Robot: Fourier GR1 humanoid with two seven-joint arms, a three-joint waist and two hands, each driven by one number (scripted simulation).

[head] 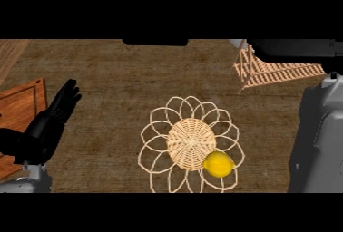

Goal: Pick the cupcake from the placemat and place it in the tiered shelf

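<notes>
A woven placemat [191, 144] with looped petal edges lies at the counter's middle. A round yellow object [218, 164] sits on its lower right part; no other thing shows on the mat. The tiered shelf [275, 72], light wooden slats, stands at the upper right. My right forearm [321, 136] runs up the right edge, and my right hand [295, 47] shows as a dark shape at the top, just above the shelf. Its fingers and anything it holds are hidden. A small pale bit [238, 44] shows at its left end. My left hand [50, 122] rests open at the left, fingers up.
A reddish wooden board [20, 106] lies at the left edge, partly behind my left hand. A strip of lighter wood [10, 54] shows in the upper left corner. Brown counter surface [120, 81] spreads between the board, the placemat and the shelf.
</notes>
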